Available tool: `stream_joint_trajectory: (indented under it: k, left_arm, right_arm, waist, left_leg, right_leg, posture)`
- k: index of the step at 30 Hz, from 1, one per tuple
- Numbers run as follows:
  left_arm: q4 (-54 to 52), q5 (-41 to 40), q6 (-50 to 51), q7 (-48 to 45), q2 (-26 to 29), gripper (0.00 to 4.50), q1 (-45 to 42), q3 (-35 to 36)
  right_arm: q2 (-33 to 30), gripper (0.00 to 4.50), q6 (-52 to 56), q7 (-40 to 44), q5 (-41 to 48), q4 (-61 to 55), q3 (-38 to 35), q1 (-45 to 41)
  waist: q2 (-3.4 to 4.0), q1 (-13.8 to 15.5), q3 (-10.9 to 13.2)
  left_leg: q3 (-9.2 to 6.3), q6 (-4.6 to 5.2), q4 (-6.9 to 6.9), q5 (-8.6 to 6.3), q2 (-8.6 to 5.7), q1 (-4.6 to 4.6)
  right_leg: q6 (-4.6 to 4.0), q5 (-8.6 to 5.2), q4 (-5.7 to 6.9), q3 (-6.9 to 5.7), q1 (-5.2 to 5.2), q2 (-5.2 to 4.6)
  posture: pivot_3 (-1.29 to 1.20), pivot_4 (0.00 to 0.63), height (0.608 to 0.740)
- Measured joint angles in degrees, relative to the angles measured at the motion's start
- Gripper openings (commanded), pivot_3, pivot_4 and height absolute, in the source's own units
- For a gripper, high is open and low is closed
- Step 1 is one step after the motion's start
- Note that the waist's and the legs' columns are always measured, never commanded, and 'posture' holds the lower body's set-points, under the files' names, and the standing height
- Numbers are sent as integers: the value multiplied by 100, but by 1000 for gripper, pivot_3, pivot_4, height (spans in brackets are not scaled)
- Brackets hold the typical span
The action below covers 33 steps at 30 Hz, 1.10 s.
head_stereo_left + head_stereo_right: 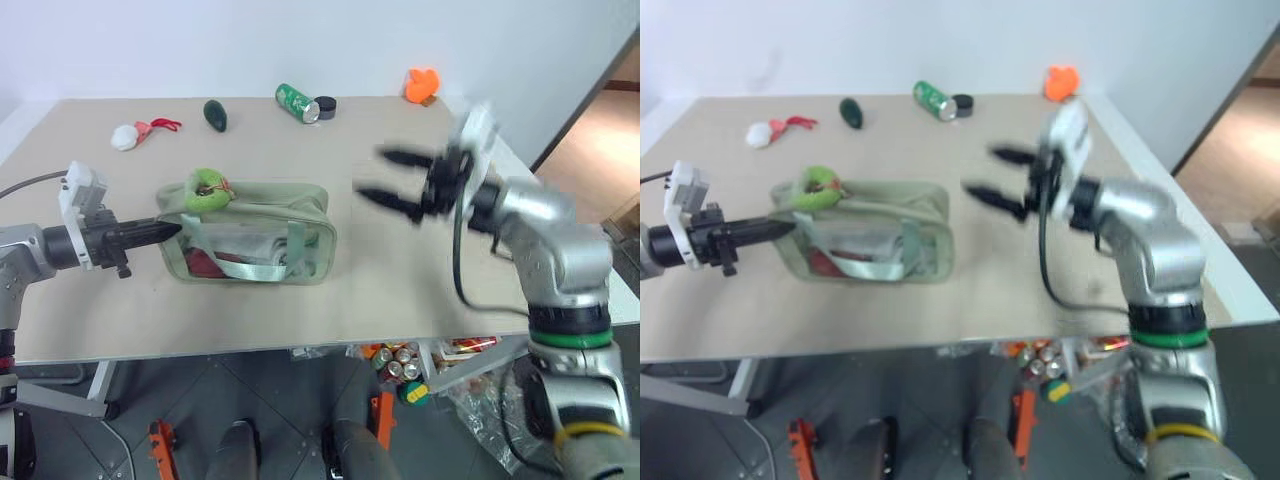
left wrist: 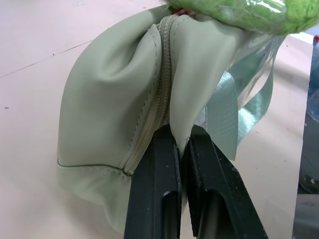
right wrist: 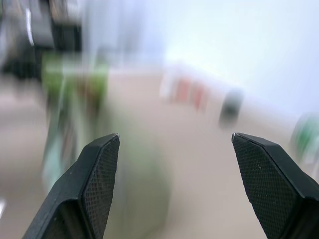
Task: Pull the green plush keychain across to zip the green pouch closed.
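Left wrist view shows your left gripper [image 2: 182, 149] with jaws pinched on the end fabric of the green pouch [image 1: 262, 228]. Your right gripper [image 1: 392, 178] hangs wide open, empty, well apart from the green plush keychain [image 1: 207, 190] at the pouch's left end. A loose pinch may let the pouch drag when you pull.

Pale sage-green fabric pouch [image 1: 250, 235] with clear side panel and green webbing strap. Lime-green fuzzy plush keychain [image 1: 207, 190], pinkish-red centre. Beige counter [image 1: 400, 290]. Green drink can [image 1: 296, 101] with white markings. Dark green oval object [image 1: 215, 114]. White plush ball [image 1: 125, 137], red cord. Orange object [image 1: 422, 85].
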Motion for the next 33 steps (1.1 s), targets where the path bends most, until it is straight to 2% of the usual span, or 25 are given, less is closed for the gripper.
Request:
stream_joint_trajectory:
  k: [3, 6, 10, 12, 14, 21, 33]
  left_arm:
    - [-14, -2, -4, -2, -13, 0, -6, -12]
    - [-27, -2, -6, -3, -16, 0, -9, -19]
    - [-29, -2, -6, 1, -23, 0, -25, -29]
    - [-34, -1, -5, 13, -23, 0, -26, -28]
    - [-39, -3, -4, 15, -25, 0, -25, -28]
    - [-43, -5, 0, 33, -26, 0, -25, -25]
    - [-85, -10, 9, 112, -51, 0, -23, -25]
  right_arm:
    - [555, 3705, -12, -68, 4, -72, 451, -167]
    - [832, 3705, -102, -50, -184, -57, 962, -249]
    - [883, 3705, -728, 78, -972, 27, 1786, -490]
    - [867, 3705, -1363, 114, -1758, 412, 2417, -519]
    - [890, 3705, -1651, 167, -2097, 634, 2692, -517]
    - [1089, 3705, -2281, 213, -2653, 951, 2850, -520]
    - [1569, 3705, -2561, 201, -2892, 1390, 2849, -725]
  waist:
    - [-7, 12, -4]
    - [-5, 21, -3]
    - [-6, 27, -3]
    - [-5, 27, -3]
    - [-5, 29, -3]
    - [-6, 31, -3]
    - [-6, 33, -3]
  left_leg:
    - [1, -1, 0, -1, -1, -5]
    - [4, -1, 0, -1, -4, -15]
    - [4, -1, 0, -1, -4, -14]
    - [5, -1, 1, -1, -4, -12]
    - [5, -1, 1, -1, -4, -13]
    - [2, -2, -1, -1, -3, -14]
    - [2, -2, 0, -1, -3, -13]
  right_leg:
    - [1, -6, 0, 1, -1, -4]
    - [9, -6, 0, 3, -6, -8]
    - [9, -8, -1, 2, -7, -8]
    - [8, -8, -1, 2, -8, -7]
    - [7, -7, -1, 2, -9, -7]
    - [9, -7, 0, 0, -8, -5]
    - [8, -8, 0, 0, -7, -6]
  posture:
    - [0, 150, 740]
    - [0, 150, 740]
    - [0, 150, 740]
    - [0, 150, 740]
    - [0, 150, 740]
    - [0, 150, 740]
    - [0, 150, 740]
